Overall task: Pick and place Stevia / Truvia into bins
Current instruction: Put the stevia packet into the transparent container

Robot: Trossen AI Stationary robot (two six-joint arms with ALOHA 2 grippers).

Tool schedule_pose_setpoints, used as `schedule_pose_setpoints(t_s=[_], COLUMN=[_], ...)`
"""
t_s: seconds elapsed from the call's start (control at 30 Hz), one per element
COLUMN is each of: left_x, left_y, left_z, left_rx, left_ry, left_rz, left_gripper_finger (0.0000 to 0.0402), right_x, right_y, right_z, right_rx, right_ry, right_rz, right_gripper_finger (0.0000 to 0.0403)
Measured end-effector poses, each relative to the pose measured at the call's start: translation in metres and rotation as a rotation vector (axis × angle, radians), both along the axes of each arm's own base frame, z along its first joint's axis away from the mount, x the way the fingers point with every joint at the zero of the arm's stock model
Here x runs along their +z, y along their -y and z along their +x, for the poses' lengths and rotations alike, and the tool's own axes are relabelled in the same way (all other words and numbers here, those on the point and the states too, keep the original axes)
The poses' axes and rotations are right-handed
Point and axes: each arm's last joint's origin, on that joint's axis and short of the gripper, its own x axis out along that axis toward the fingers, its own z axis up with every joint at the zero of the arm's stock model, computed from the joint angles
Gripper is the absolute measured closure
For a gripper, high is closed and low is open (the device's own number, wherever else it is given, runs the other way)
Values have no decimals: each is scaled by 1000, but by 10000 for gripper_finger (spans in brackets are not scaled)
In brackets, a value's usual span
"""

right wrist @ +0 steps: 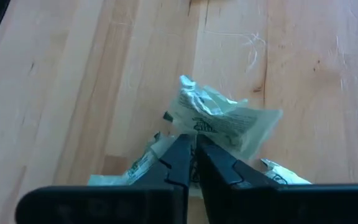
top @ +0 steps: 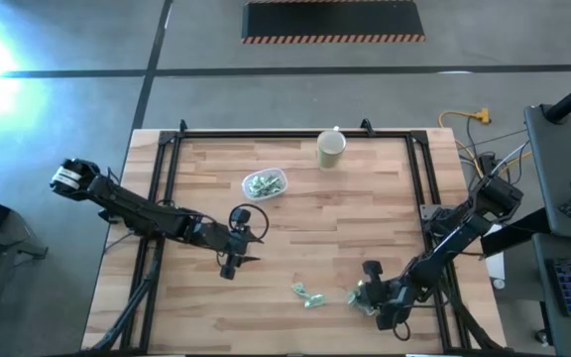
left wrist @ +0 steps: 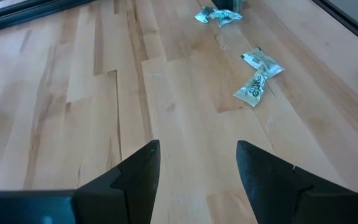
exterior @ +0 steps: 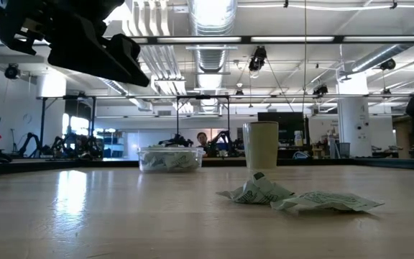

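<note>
Two loose pale green and white sachets (top: 308,295) lie on the wood near the table's near edge, also seen in the low view as sachets (exterior: 261,191). A few more sachets (top: 359,297) lie under my right gripper (top: 367,291), which is shut on one crumpled sachet (right wrist: 219,118). The clear tub (top: 265,183) stands toward the far side with several sachets inside; the low view shows the tub (exterior: 169,158) too. My left gripper (left wrist: 197,165) hovers open over bare wood, left of the loose pair (left wrist: 258,74). My right gripper pinches the crumpled sachet by its near edge (right wrist: 199,132) between the two fingertips (right wrist: 180,149). The fingers slant down at it from the table's right side. Other sachets (right wrist: 135,168) lie just beneath; whether the held one is lifted clear, I cannot tell.
A beige cup (top: 330,148) stands near the far edge, right of the tub. Black frame rails (top: 167,159) run along the table's left, right and far sides. Bare wood lies between the two grippers and the tub.
</note>
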Motion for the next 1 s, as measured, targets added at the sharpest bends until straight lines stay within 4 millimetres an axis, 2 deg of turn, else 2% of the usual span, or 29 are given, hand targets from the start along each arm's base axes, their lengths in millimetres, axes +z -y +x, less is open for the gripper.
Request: schedule_pose_setpoints(t_s=[0.37,0.63,0.83,1.0], left_x=[0,0,0,0], left_y=[0,0,0,0], left_z=[0,0,0,0], left_rx=[-1,-1,-1,-2], left_ry=[-1,-1,-2,-2], left_rz=[0,1,2,3], left_gripper_finger=[207,207,207,207], right_x=[14,34,57,75], right_y=[2,9,16,29], right_z=[-1,-4,-4,3], right_rx=[39,73,95,-53], right_ry=[53,141,336,501], right_rz=[-14,-68,-265,-477], right_gripper_finger=[394,394,394,394])
